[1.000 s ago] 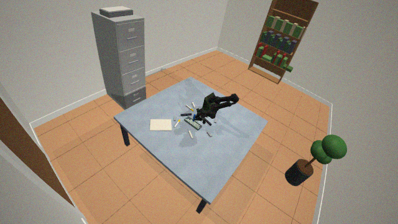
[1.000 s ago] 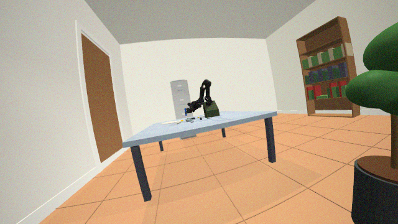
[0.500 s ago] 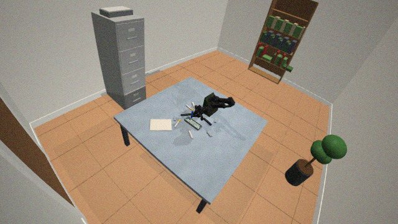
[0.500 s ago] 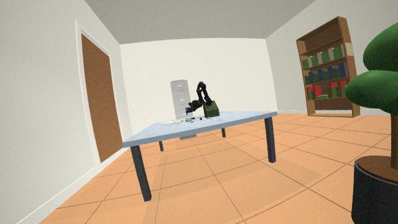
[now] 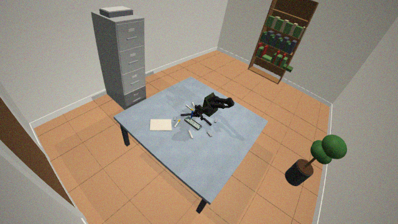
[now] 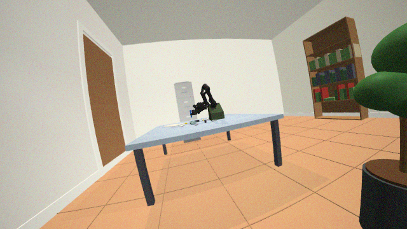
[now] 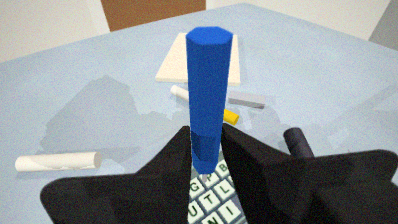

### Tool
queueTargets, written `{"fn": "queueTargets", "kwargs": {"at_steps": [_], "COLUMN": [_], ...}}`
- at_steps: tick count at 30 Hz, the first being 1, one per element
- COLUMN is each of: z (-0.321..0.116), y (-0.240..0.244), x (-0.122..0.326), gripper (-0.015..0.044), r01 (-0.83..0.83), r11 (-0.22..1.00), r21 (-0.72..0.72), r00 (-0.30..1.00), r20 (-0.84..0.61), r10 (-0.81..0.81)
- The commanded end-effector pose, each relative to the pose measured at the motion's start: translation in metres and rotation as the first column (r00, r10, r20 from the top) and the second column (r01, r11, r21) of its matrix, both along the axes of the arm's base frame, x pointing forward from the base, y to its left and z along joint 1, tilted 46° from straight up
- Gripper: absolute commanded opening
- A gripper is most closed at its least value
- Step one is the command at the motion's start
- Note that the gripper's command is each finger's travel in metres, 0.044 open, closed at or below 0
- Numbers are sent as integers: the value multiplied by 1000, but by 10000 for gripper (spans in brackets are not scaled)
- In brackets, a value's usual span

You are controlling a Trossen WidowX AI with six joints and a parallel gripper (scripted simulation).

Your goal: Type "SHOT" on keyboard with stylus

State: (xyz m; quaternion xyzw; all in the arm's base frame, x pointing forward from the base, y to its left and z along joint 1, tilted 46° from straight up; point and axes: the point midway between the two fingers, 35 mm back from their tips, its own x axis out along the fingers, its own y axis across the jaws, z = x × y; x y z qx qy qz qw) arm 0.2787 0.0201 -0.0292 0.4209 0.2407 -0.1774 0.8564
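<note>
The blue stylus (image 5: 191, 115) (image 6: 191, 113) (image 7: 209, 75) stands nearly upright in my gripper (image 6: 192, 112) (image 7: 204, 131), which is shut on it. Its thin tip points down and, in the wrist view, shows in front of the P key. In the exterior view the stylus is above the desk. The keyboard (image 5: 193, 123) (image 6: 193, 123) (image 7: 209, 201) lies on the desk below. Between the fingers the wrist view shows the keys G, P, B, U, T, L, N and I. The dark fingers hide the rest of the keyboard, including S, H and O.
A white rod (image 5: 190, 134) (image 7: 59, 162), a yellow-ended pen (image 5: 177, 123) (image 7: 230, 117), a grey block (image 7: 246, 99) and a dark cylinder (image 5: 186, 114) (image 7: 298, 141) lie around the keyboard. A cream pad (image 5: 160, 124) (image 7: 172, 65) lies farther off on the desk (image 5: 199, 162).
</note>
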Motion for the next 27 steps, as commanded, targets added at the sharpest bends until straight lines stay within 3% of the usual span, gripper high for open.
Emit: {"fn": "queueTargets", "kwargs": {"at_steps": [1,10,13,27], "z": [-6,-15,-17,-18], "y": [3,12,14,14], "x": [-2,-2,-1,-1], "gripper": [0,0,79,81], "r01": [1,1,1,1], "r11": [1000,1000,1000,1000], "r21": [-3,-3,-3,-3], "r00": [1000,1000,1000,1000], "r20": [-10,-9,-10,-11], "r10": [-1,-1,-1,-1]}}
